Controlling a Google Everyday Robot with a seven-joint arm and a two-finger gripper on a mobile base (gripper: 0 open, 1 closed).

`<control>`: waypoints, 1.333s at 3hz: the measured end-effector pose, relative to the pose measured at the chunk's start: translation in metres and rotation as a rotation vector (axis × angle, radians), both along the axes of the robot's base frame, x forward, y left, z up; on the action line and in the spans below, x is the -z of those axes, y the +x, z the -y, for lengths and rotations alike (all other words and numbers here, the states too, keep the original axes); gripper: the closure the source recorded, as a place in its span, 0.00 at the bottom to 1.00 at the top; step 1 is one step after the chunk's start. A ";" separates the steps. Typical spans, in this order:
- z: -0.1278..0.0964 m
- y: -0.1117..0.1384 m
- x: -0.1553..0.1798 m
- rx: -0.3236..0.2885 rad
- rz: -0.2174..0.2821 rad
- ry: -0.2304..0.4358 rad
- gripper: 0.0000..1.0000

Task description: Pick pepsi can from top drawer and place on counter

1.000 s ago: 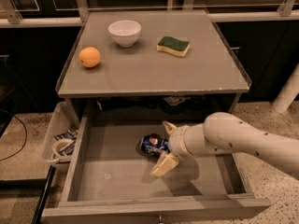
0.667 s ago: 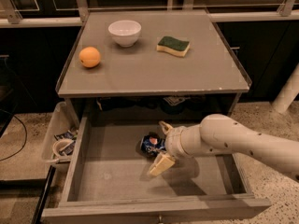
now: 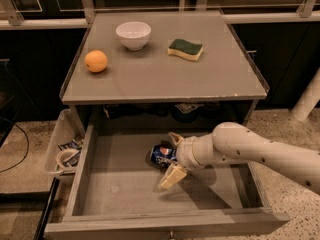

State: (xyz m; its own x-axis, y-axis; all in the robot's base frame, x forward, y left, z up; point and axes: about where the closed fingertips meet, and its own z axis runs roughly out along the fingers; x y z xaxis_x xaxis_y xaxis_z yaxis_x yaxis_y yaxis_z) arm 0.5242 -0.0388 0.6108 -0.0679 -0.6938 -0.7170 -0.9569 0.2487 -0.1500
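Note:
The pepsi can [image 3: 161, 154] lies on its side on the bottom of the open top drawer [image 3: 120, 189], near its middle. My gripper [image 3: 173, 156] reaches in from the right, its two pale fingers spread on either side of the can, one behind it and one in front. The fingers [image 3: 171, 177] are open and do not hold the can. The counter [image 3: 160, 74] is above the drawer.
On the counter stand a white bowl [image 3: 133, 35], an orange [image 3: 96, 61] and a green-yellow sponge [image 3: 185, 49]. A whitish plastic bin [image 3: 62, 146] of clutter hangs at the drawer's left side. Dark cabinets are behind the counter.
My gripper has shifted slightly left, closer around the can. The can has not moved.

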 end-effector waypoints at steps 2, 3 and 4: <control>0.000 0.000 0.000 -0.001 -0.002 0.001 0.41; 0.000 0.000 0.000 -0.001 -0.002 0.001 0.65; 0.000 -0.001 0.001 -0.003 -0.006 0.002 0.88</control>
